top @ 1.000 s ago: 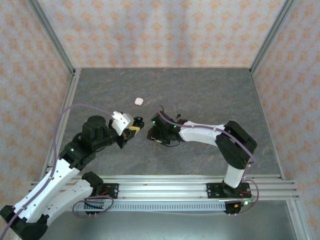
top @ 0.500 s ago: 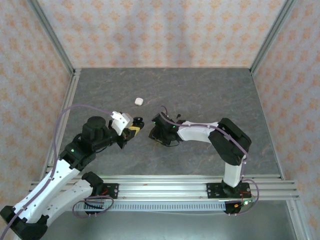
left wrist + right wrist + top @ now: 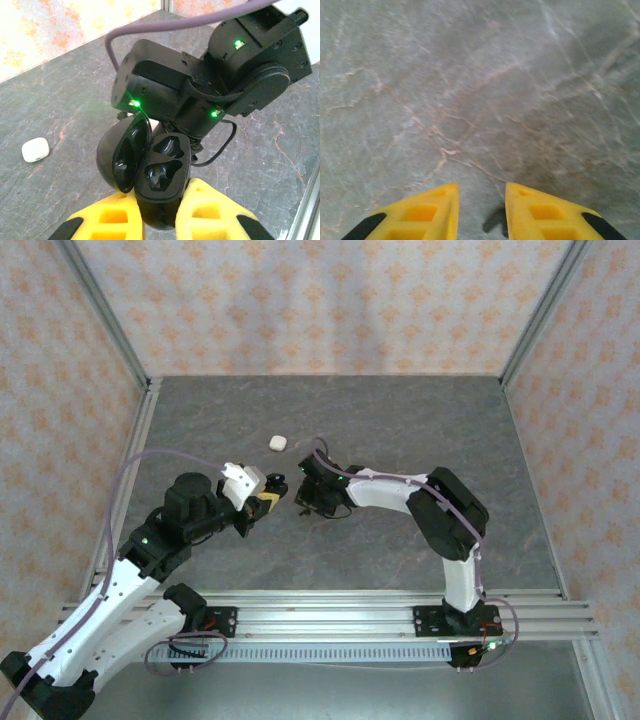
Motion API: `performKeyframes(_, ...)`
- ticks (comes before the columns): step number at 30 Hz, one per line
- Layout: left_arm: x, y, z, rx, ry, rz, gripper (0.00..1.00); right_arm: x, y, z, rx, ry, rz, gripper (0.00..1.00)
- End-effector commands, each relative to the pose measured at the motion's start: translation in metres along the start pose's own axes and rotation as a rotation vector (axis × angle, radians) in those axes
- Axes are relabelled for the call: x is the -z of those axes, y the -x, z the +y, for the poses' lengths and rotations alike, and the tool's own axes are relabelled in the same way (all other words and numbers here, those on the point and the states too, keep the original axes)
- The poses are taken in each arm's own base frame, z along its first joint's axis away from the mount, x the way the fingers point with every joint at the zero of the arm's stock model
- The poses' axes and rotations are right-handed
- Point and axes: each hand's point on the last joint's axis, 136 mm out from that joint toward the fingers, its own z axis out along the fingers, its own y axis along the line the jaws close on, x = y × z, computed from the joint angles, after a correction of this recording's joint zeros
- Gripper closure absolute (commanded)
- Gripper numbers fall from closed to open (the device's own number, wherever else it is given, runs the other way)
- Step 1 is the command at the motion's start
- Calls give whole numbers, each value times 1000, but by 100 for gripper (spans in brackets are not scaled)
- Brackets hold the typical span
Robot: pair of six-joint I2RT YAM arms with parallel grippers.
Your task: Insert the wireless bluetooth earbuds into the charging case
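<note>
- Soft, even light from above; the table [image 3: 420,430] looks matte.
- Faint shadows lie on the table under both arms [image 3: 400,502].
- Above the table the case [image 3: 162,175] is sharp; the table by the right fingers [image 3: 420,215] looks soft.

The flat stone-look table [image 3: 400,420] is showing dark grey with thin pale and rusty veins running across it. The paper-covered walls [image 3: 330,300] are wearing pale peach with rows of small orange flower shapes. The black shiny plastic charging case [image 3: 162,172] is looking black all over, inside its cups too. The small rounded white case [image 3: 35,149] is looking plain white. The left gripper [image 3: 159,217] is showing bright yellow fingers [image 3: 112,220] with black patches, and the right gripper [image 3: 481,212] is showing the same yellow fingers [image 3: 420,215]. Little green lights [image 3: 135,103] are glowing on the black wrist of the right arm [image 3: 165,85]. The thick rubber cable [image 3: 175,22] above it is showing purple.
</note>
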Motion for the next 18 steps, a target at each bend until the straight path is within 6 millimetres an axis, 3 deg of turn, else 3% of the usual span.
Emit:
performKeyframes(1, 1, -2, 4, -29, 27, -3, 100, 4, 11, 2, 36, -34, -19, 68)
performKeyframes(8, -1, -4, 5, -43, 31, 4, 100, 23, 12, -1, 18, -67, -37, 65)
performKeyframes(14, -6, -5, 5, -45, 24, 9, 100, 17, -21, -2, -80, -7, -14, 60)
performKeyframes(18, -8, -6, 5, -44, 19, 13, 100, 14, -31, -2, -99, -8, -8, 59)
